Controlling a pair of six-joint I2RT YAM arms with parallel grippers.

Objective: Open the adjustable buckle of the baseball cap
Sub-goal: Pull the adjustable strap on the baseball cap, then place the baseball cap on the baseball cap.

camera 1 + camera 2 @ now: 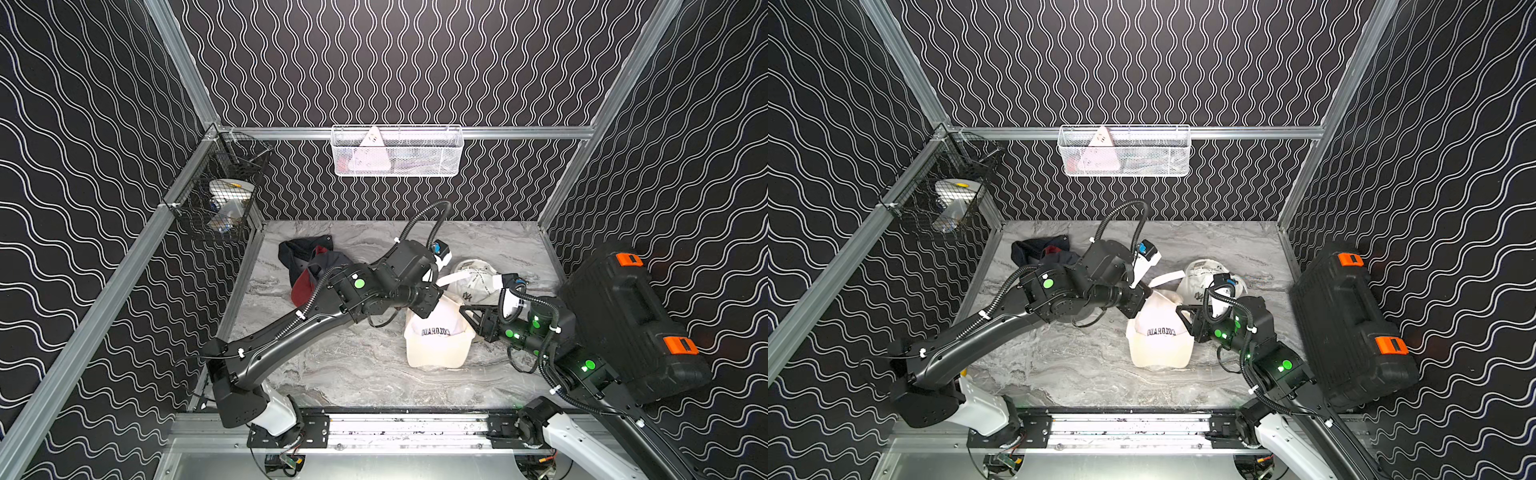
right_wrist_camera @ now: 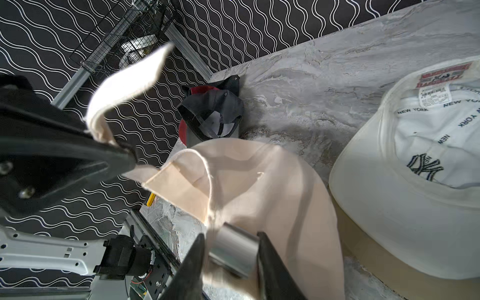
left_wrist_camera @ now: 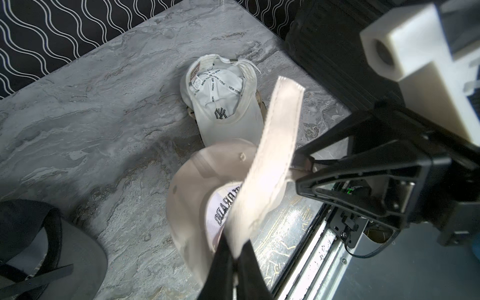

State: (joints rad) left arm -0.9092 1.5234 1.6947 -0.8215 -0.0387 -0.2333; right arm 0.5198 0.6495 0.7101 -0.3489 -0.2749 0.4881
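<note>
strap [image 3: 268, 155] end sticking out of left hand [image 3: 235, 250], buckle [image 2: 235, 249] blurred.

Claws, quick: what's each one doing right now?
Left claw: closed, holding the cap strap.
Right claw: around the metal buckle; grip cannot be told.

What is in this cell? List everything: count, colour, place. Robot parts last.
COLORADO cap: one, cream, table front-centre, between the arms.
strap: one, cream, rising off that cap.
metal buckle: one, silver, at that cap's back.
New York cap: one, white, upside down behind COLORADO cap.
dark caps: several, navy, grey and red, table's far left.
case: one, black with orange latches, right wall.
white basket: one, back rail.
black basket: one, left rail.
table: one, grey marble.
left gripper: one, black, shut on strap.
right gripper: one, black, jaws flank metal buckle; grip unclear.
</note>
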